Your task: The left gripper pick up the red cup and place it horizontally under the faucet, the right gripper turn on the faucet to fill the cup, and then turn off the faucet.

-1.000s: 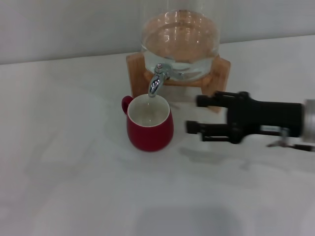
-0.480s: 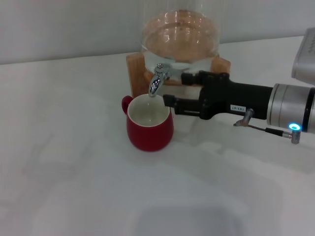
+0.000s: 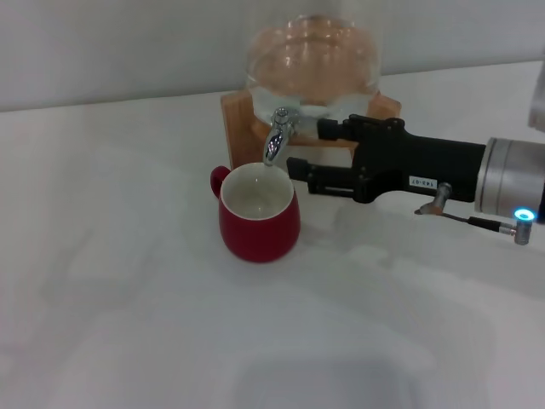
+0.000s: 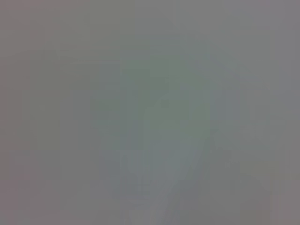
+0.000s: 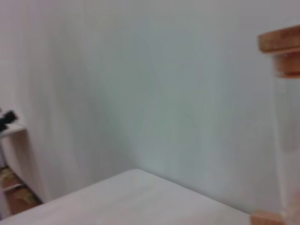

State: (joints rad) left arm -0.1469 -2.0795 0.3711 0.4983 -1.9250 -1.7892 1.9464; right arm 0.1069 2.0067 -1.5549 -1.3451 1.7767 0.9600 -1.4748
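Note:
The red cup [image 3: 258, 215] stands upright on the white table, its white inside showing and its handle pointing left, directly below the spout of the chrome faucet [image 3: 275, 143]. The faucet sits on the front of a clear glass jar [image 3: 312, 66]. My right gripper [image 3: 309, 149] reaches in from the right, level with the faucet. Its jaws are open, the far one beside the faucet's base and the near one just over the cup's right rim. It holds nothing. The left gripper is out of view, and the left wrist view shows only plain grey.
The jar rests on a wooden stand [image 3: 235, 111], also seen in the right wrist view [image 5: 281, 44]. The white table [image 3: 128, 298] stretches wide in front and to the left of the cup. A pale wall is behind.
My right gripper has moved left from the table's right side up to the faucet, its open jaws now beside the faucet. The cup has not moved.

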